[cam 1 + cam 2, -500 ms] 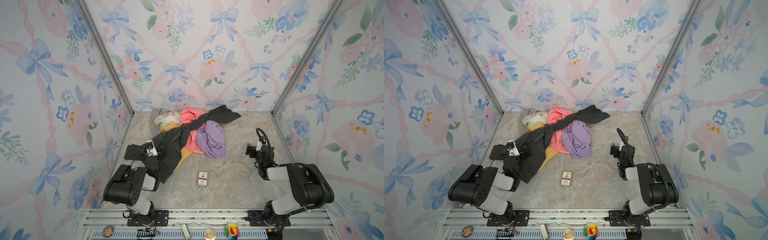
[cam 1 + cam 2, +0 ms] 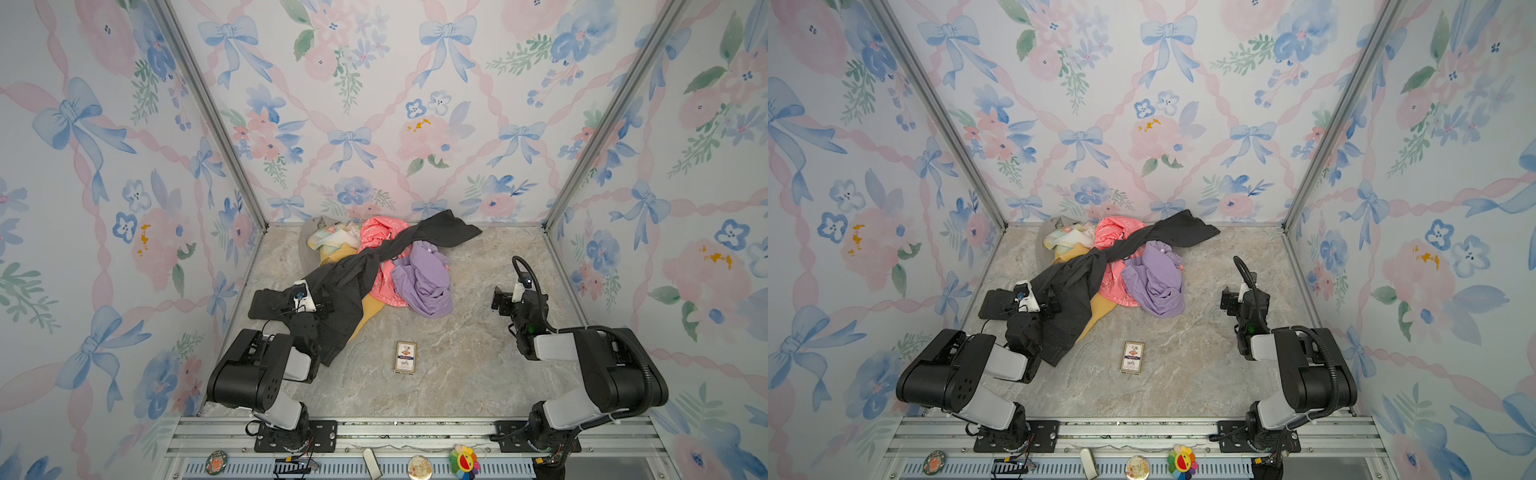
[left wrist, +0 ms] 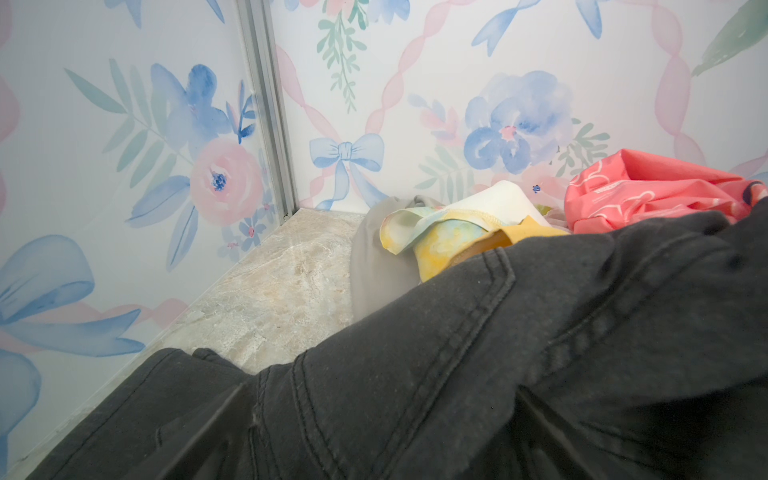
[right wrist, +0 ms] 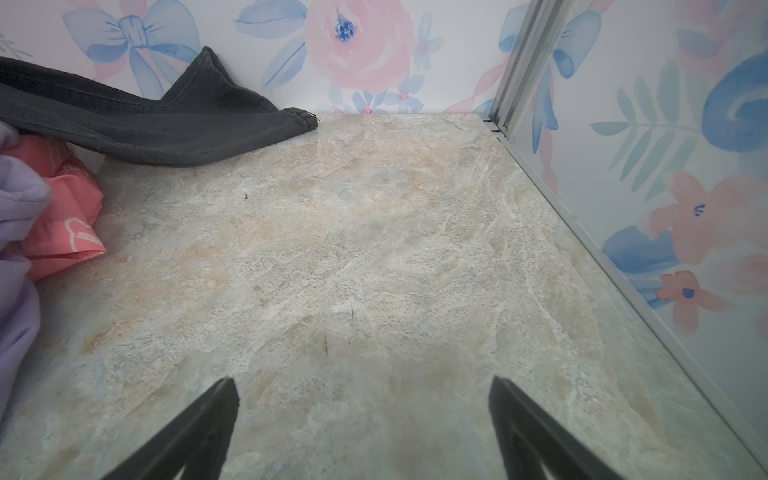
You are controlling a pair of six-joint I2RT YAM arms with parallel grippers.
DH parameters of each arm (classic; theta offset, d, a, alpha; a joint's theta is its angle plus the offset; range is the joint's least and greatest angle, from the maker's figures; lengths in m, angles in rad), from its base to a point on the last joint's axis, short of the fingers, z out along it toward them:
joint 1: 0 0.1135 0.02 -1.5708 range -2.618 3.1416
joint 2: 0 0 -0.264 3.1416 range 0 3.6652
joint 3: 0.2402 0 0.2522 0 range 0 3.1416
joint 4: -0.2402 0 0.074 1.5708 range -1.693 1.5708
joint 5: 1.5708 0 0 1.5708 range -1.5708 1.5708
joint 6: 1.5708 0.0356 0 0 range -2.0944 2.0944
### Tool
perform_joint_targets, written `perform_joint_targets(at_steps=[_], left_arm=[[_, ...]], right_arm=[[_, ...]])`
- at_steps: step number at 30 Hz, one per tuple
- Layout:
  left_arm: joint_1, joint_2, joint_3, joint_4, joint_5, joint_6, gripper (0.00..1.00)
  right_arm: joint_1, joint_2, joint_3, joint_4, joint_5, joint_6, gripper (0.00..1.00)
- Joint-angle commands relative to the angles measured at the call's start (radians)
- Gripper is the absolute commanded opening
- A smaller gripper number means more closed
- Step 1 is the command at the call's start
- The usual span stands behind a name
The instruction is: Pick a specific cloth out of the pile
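The cloth is coral pink with white outlines and lies in the pile at the back. Dark grey jeans lie across it, and a lilac cloth is bunched against its right side. It also shows in the left wrist view and the right wrist view. My left gripper sits at the pile's near left end. The jeans lie beneath its wide-spread fingers, and it stands open. My right gripper is open over bare table, right of the pile.
A mustard-yellow cloth and a pale pastel-patterned cloth lie in the pile. A small card box lies on the marbled table near the front. Flowered walls close in the left, back and right sides.
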Motion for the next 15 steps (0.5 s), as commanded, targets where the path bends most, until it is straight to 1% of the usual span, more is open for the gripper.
perform_joint_targets(at_steps=[1, 9, 11, 15], left_arm=[[0.002, 0.003, 0.002, -0.007, 0.010, 0.018, 0.98], [0.002, 0.001, 0.004, -0.016, 0.007, 0.016, 0.98], [-0.010, 0.003, 0.006, -0.015, -0.018, 0.018, 0.98], [-0.010, 0.005, 0.007, -0.016, -0.016, 0.020, 0.98]], right_arm=[[0.006, 0.001, 0.006, 0.031, 0.010, -0.005, 0.97], [-0.009, 0.000, 0.008, 0.026, -0.019, 0.004, 0.97], [-0.010, 0.000, 0.008, 0.026, -0.019, 0.004, 0.97], [-0.025, -0.002, 0.003, 0.033, -0.042, 0.019, 0.97]])
